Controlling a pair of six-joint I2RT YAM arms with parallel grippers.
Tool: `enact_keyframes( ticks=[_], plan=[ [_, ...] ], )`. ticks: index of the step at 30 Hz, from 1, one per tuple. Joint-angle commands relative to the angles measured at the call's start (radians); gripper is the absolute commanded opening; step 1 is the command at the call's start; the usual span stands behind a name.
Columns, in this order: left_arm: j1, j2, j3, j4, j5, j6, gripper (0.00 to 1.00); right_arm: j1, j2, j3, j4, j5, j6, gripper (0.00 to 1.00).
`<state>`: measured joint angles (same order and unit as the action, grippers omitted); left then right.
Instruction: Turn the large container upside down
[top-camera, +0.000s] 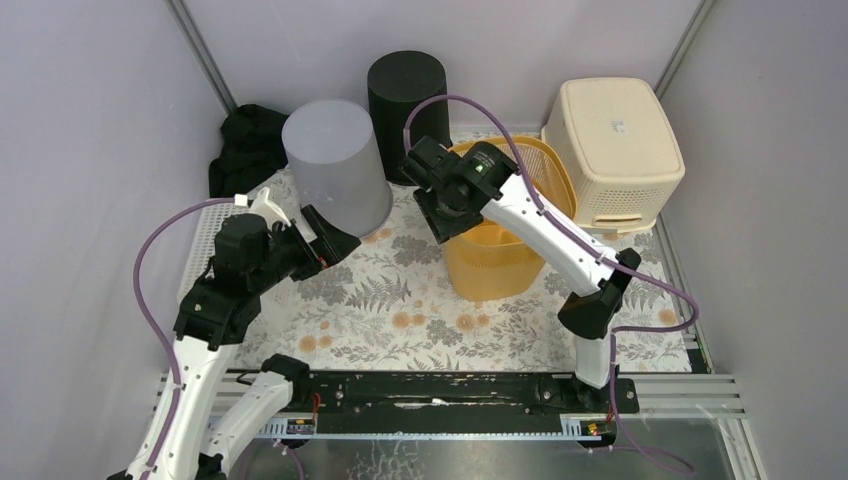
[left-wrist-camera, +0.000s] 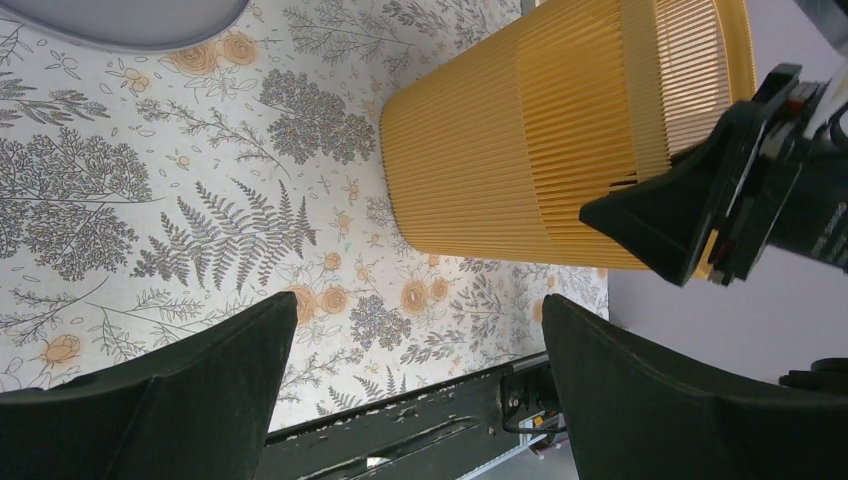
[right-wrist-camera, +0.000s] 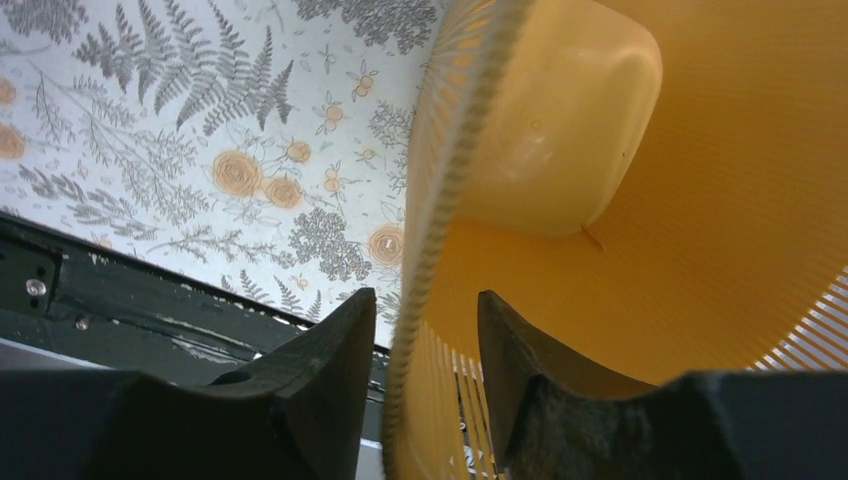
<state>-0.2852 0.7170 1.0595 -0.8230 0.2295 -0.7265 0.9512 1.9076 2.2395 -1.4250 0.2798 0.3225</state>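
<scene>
The large container (top-camera: 490, 265) is a yellow slatted bin standing mouth up on the floral mat, right of centre. My right gripper (top-camera: 445, 222) straddles its near-left rim, one finger outside and one inside. In the right wrist view the rim (right-wrist-camera: 420, 250) runs between the fingers of that gripper (right-wrist-camera: 425, 298) with a small gap on each side, so the jaws are open. The bin's inner floor (right-wrist-camera: 560, 130) shows beyond. My left gripper (top-camera: 335, 238) hovers open and empty left of the bin; its wrist view shows the bin's side (left-wrist-camera: 500, 150) and a right fingertip (left-wrist-camera: 660, 220).
A grey container (top-camera: 335, 165) stands upside down beside the left gripper. A black cylinder (top-camera: 405, 90) and a cream basket (top-camera: 615, 145) stand upside down at the back. Black cloth (top-camera: 245, 145) lies at the back left. The arms' base rail (top-camera: 430, 390) borders the mat's near edge.
</scene>
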Motion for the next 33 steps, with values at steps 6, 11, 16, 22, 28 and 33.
enact_keyframes(
  ticks=[6, 11, 16, 22, 28, 33],
  plan=[
    [0.004, -0.016, -0.012, 0.041, 0.022, 0.010, 1.00, -0.072, 0.059, 0.141, -0.036, 0.022, 0.024, 0.57],
    [0.005, -0.017, -0.009, 0.041, 0.023, 0.010, 1.00, -0.087, 0.086, 0.170, -0.036, 0.028, 0.029, 0.58],
    [0.004, -0.018, -0.012, 0.041, 0.023, 0.010, 1.00, -0.099, 0.100, 0.184, -0.036, 0.058, 0.037, 0.58],
    [0.004, -0.013, -0.005, 0.041, 0.026, 0.010, 1.00, -0.102, 0.117, 0.201, -0.036, 0.070, 0.039, 0.56],
    [0.005, -0.016, -0.010, 0.038, 0.024, 0.010, 1.00, -0.102, 0.120, 0.207, -0.037, 0.051, 0.042, 0.44],
    [0.004, -0.017, -0.015, 0.039, 0.023, 0.010, 1.00, -0.101, 0.119, 0.191, -0.037, 0.033, 0.046, 0.32]
  ],
)
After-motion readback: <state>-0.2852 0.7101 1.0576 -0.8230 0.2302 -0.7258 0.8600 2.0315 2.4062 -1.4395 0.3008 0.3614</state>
